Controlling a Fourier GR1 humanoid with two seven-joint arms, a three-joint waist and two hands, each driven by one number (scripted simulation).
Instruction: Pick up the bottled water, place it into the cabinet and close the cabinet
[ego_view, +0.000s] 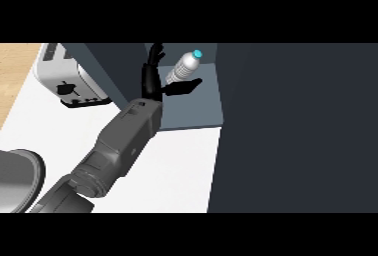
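The left hand (158, 84) has its fingers (154, 60) stretched out nearly straight and the thumb (182, 88) spread wide to their right, so the hand reads as open rather than wrapped round anything. The bottle (181, 65) lies tilted in the crook between fingers and thumb, just right of the fingers and just beyond the thumb, with its blue cap pointing away from the hand. Whether its base touches the palm cannot be told. It is already inside the cabinet (201, 116), over the grey shelf that spreads right of and below the thumb. The step in hand looks like the release. To do it well, the hand should draw straight back along the forearm, fingers kept straight and thumb held off the bottle, so the leaning bottle is not dragged out or rolled. Right of the thumb stands the dark door (295, 130), which must then be swung shut. Left of the fingers, well apart, sits a toaster (71, 80).
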